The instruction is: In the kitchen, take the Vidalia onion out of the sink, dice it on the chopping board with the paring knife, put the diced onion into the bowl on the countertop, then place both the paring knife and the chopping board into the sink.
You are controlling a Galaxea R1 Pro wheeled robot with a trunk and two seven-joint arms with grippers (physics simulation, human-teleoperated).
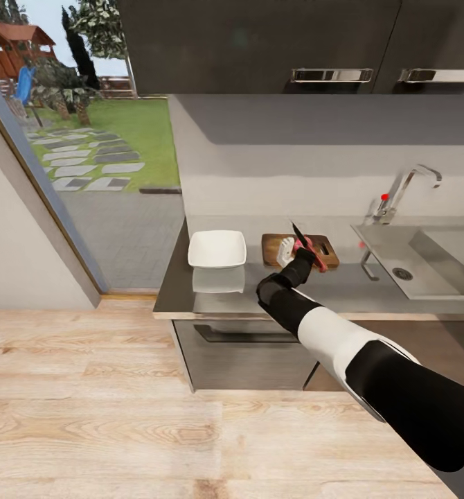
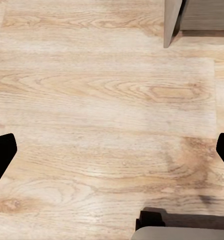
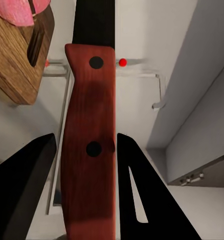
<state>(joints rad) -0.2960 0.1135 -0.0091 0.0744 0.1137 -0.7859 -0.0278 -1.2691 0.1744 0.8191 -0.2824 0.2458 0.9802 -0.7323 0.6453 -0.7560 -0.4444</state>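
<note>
Head view: the right pincer [image 1: 302,251] reaches over the chopping board [image 1: 300,250] on the tabletop [image 1: 273,294], pinching the paring knife [image 1: 308,249] blade-up, apparently poised for dicing. The bowl [image 1: 217,249] waits just left of the board; the sink [image 1: 426,260] lies to its right.

Left wrist view: the left pincer [image 2: 112,150] hangs spread over the wooden floor [image 2: 106,100].

Right wrist view: fingers [image 3: 26,190] clamp the knife's handle; the Vidalia onion [image 3: 24,10] sits on the board.

On the countertop [image 1: 218,298] the bowl [image 1: 217,249] is set left of the chopping board [image 1: 273,251], with the sink [image 1: 426,267] to the board's right. The paring knife [image 1: 308,248] is held above the board by the right gripper [image 1: 296,253].
</note>
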